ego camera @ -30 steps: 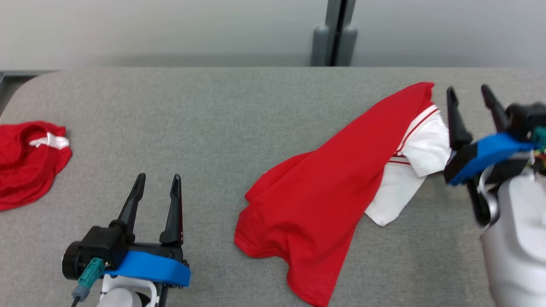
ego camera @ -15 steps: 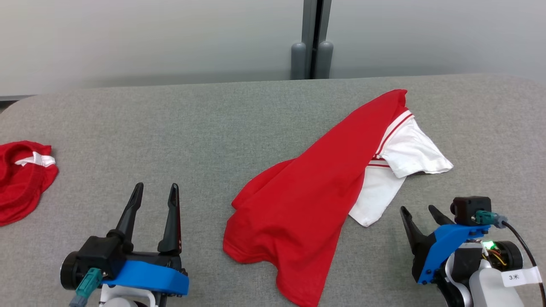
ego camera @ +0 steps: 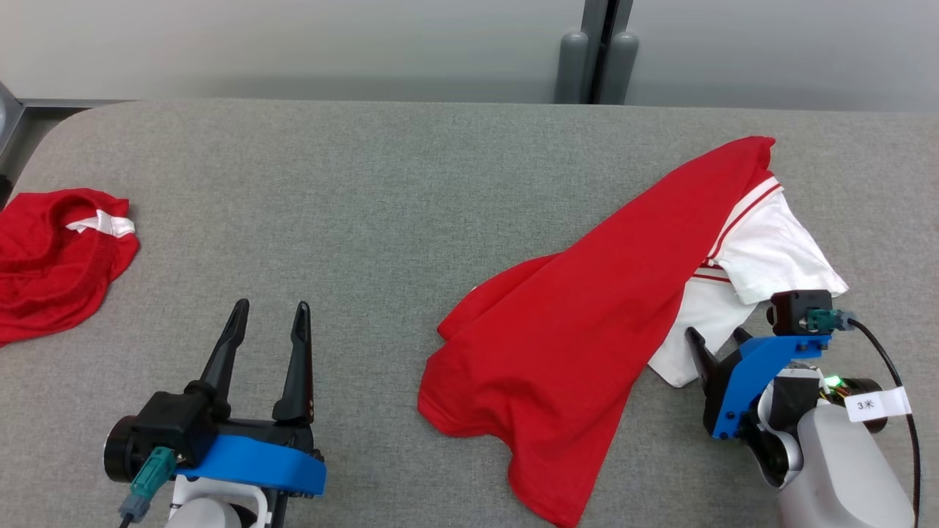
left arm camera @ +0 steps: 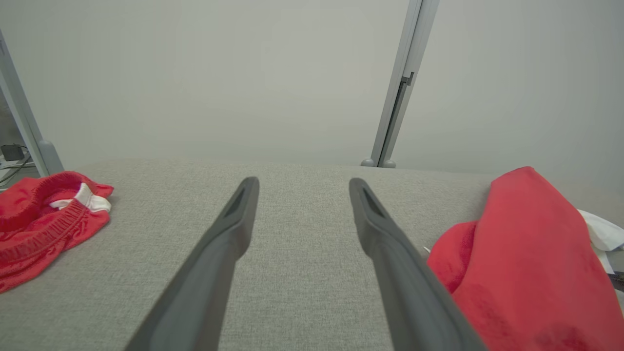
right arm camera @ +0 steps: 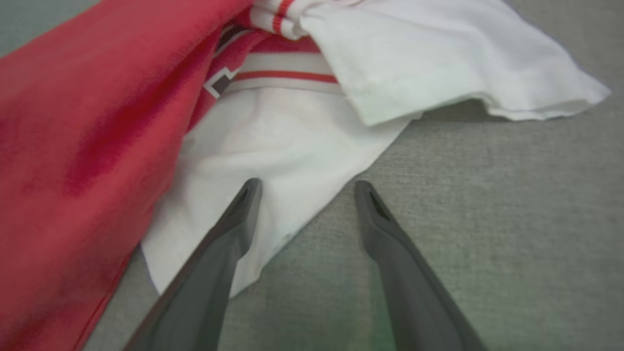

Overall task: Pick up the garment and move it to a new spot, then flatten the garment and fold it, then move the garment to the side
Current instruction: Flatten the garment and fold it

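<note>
On the right half of the grey tabletop (ego camera: pixel 352 191) lies the red-and-white jersey (ego camera: pixel 587 323). It is crumpled, with its red body thrown over the white sleeve (ego camera: pixel 777 249). Low beside the white hem corner (right arm camera: pixel 229 234), the right pincer (ego camera: pixel 713 339) has its fingers spread. In the right wrist view one tip is over the cloth edge and the other over bare tabletop. I judge it is placed to straddle that loose edge and pinch it for the lift. At lower left the left pincer (ego camera: pixel 272 312) stands spread and empty, well apart from the jersey. Red shorts (ego camera: pixel 51 257) lie bunched at the far left.
</note>
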Controlling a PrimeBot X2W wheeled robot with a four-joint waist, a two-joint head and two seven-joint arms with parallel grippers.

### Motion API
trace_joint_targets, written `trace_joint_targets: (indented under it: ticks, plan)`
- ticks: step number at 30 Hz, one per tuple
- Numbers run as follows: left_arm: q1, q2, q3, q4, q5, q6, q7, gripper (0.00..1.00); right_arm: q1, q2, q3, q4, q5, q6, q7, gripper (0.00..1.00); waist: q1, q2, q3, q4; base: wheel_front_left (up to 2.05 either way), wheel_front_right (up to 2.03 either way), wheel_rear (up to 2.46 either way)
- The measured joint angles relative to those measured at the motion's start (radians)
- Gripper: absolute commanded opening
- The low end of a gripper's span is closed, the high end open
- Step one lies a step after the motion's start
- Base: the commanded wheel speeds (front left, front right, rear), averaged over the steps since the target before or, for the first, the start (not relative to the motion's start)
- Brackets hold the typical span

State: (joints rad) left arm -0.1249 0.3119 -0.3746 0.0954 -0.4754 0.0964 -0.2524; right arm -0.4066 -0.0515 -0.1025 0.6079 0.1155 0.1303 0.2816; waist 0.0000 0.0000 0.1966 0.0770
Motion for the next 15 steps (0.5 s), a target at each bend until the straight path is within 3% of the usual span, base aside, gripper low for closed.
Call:
trace_joint_targets:
  ticks: [1,2,3,8,15]
  plan:
    - [0.0,0.0,0.0,0.0,0.0,0.0,0.0,1.0,-0.013,0.0,0.011,0.016,0.002,0.0,-0.004,0.91,0.0,0.0,0.003,0.003,0.0,0.0,0.0]
    - [-0.001,0.0,0.0,0.001,0.0,0.0,0.0,1.0,-0.021,-0.001,0.022,0.028,0.002,-0.001,-0.013,0.29,0.0001,0.0,0.004,0.003,0.0,0.0,0.0]
    - [-0.001,0.0,0.0,0.001,0.0,0.0,0.0,1.0,-0.027,-0.002,0.033,0.039,0.003,-0.001,-0.02,0.0,0.0001,0.0,0.005,0.003,0.0,0.0,0.0]
    - [0.0,0.001,0.003,0.006,-0.005,0.004,-0.001,1.0,-0.033,0.005,0.038,0.038,-0.002,0.0,-0.083,0.0,0.0001,0.0,-0.002,-0.015,0.0,0.0,0.0]
    - [0.023,0.004,0.01,0.012,-0.016,0.009,-0.004,1.0,0.067,0.004,-0.066,-0.159,-0.059,0.0,-0.079,0.0,0.0001,0.0,-0.041,-0.061,0.0,0.0,0.0]
